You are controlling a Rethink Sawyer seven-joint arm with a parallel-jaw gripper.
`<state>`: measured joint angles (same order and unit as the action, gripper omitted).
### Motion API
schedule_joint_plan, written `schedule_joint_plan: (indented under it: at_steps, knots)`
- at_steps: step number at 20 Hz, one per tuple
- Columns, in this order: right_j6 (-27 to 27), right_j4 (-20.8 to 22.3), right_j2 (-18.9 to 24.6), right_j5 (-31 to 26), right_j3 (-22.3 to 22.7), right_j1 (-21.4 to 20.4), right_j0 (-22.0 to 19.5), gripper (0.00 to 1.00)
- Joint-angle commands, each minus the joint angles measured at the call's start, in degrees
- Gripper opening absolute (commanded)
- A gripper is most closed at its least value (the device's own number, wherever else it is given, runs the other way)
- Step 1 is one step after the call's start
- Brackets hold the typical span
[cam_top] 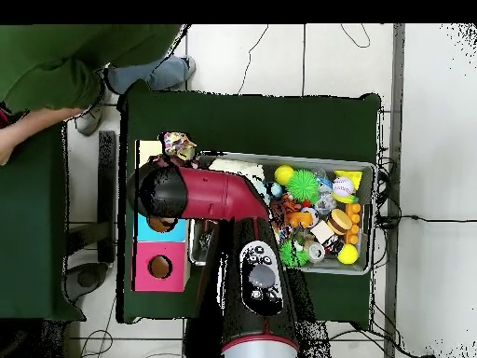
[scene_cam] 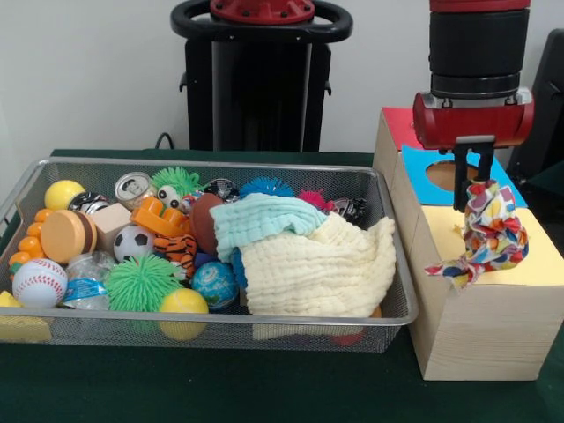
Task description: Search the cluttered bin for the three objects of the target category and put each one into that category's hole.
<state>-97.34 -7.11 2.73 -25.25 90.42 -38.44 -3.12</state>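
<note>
bin [scene_cam: 26, 189] left of box [scene_cam: 493, 330]

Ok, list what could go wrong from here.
The patterned cloth hangs from the gripper over the box's yellow section, and its tail trails past the box's edge; released here, it may slide off. The only hole visible in the front view is in the blue section, so the drop might miss.
</note>
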Motion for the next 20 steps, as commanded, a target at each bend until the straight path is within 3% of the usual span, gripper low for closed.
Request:
schedule_joint_plan:
  at_steps: [1, 5, 13, 20]
  knots:
    - [-6.04, -2.87, 5.59, -11.49, 1.18, -2.44, -1.5, 0.0]
    - [-6.02, -3.02, 5.49, -14.03, 0.59, -3.1, -1.19, 0.0]
    - [-5.45, -1.66, 5.08, -18.08, -1.79, -0.28, -0.47, 0.0]
    - [-5.09, -1.68, 5.87, -16.72, -1.84, 1.47, -0.66, 0.0]
